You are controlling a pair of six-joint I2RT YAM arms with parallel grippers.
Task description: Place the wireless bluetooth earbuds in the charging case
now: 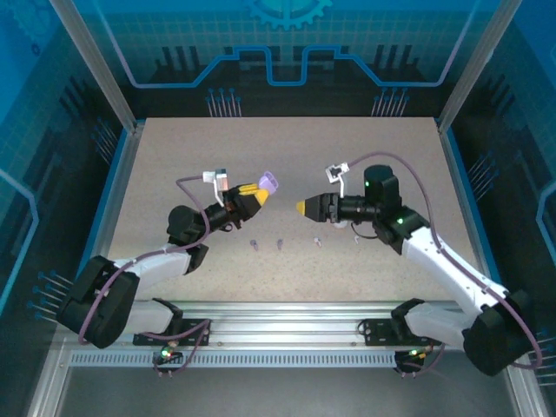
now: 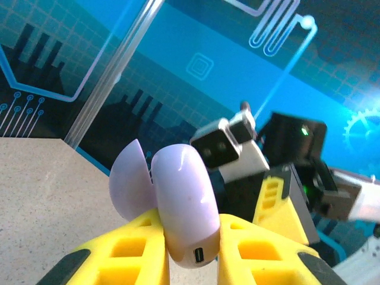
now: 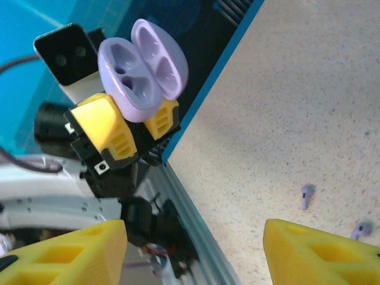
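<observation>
Top external view, starting on the left: the left hand (image 1: 259, 194) is clamped tight on the pale purple charging case (image 1: 269, 182). It holds the case up off the worktop (image 1: 174, 165), pointing toward the middle. In the left wrist view the yellow fingers (image 2: 130, 249) squeeze the rounded base of the case (image 2: 184, 202) from both sides. The port faces the camera and the lid stands open behind. The right wrist view looks straight into the case (image 3: 139, 68): lid flipped back, two hollow wells showing in each half.

Moving along, four earbuds (image 1: 280, 244) lie in a loose row on the worktop, nearer the arm bases than either hand. The two on the left are purple and the two on the right are white. Each sits apart from its neighbours and well apart from the case. Two of the purple ones (image 3: 306, 195) also show on the worktop in the right wrist view.

On the right, the right hand (image 1: 304, 208) hovers level with the case, facing it across a gap. Its yellow fingers (image 3: 320, 255) are spread wide with nothing between them.
</observation>
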